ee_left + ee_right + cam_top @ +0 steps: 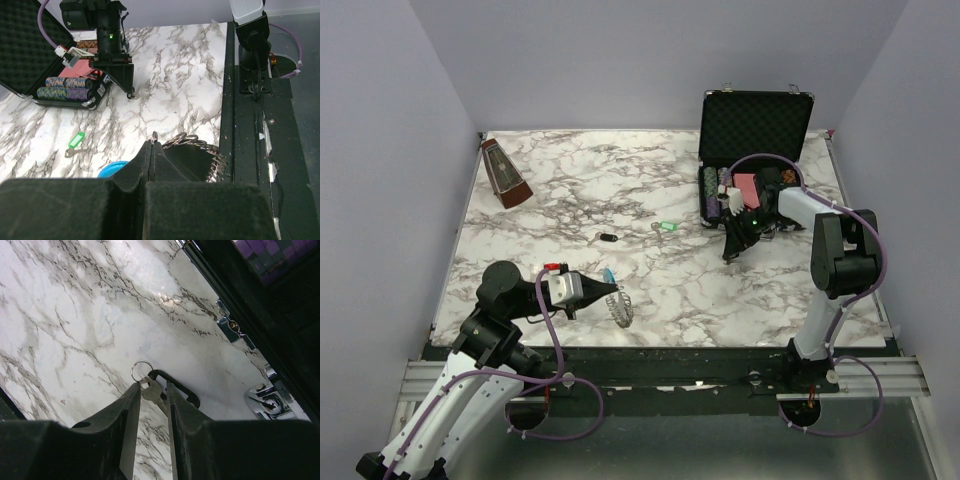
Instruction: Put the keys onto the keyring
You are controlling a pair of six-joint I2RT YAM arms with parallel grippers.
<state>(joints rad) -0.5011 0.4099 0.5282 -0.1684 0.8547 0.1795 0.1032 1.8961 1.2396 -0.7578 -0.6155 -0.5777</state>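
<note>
My left gripper [617, 293] [151, 145] is shut on one silver link of the keyring [624, 311] [200, 144], high over the table's front edge. The chain loop hangs to its right and the light blue section [112, 169] shows to its left. A green key [667, 227] [76, 140] and a black key [607, 237] lie on the marble mid-table. My right gripper [731, 252] [152, 387] is beside the case, tips close to the table. It is opening over a silver key [157, 397] with a small split ring [141, 371] and a black tag [186, 392].
An open black case [752, 130] [25, 50] with poker chips [720, 185] [65, 87] stands at the back right, its chrome latch [230, 329] close to my right gripper. A brown metronome [505, 173] stands at the back left.
</note>
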